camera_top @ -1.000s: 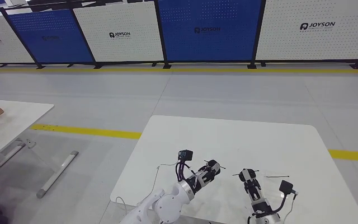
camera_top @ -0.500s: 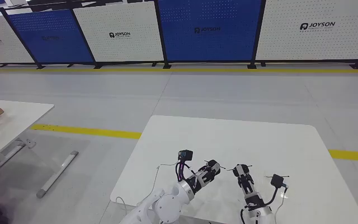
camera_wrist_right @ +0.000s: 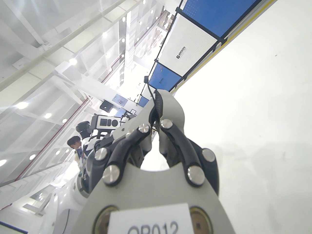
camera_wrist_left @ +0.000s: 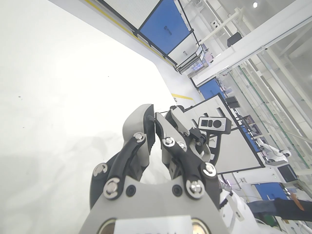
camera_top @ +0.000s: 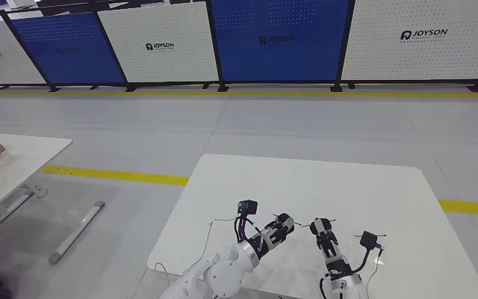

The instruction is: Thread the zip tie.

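Zip ties [camera_wrist_right: 149, 88]: two thin black strips, held off the table, one in each gripper. The right one's small square head pokes out just past the right fingertips.
Left gripper [camera_wrist_left: 154, 116]: fingers together, pinching a short black bit of its own tie at their very tips.
Right gripper [camera_wrist_right: 156, 96]: fingers clamped on the strip just behind the head.
Span: in the left wrist view a fine dark line runs from the left fingertips toward the right ones, which sit just beside them.
Table [camera_top: 299, 176]: white top, below both sets of fingers and apart from them.
Change: over the last second the right fingers have moved in toward the left ones, narrowing the gap between them. The left fingers have kept their place.
Meaning: probably the line-up step, bringing the tail to the head. I cannot tell whether the tip is in the slot, so the threading looks not yet done.
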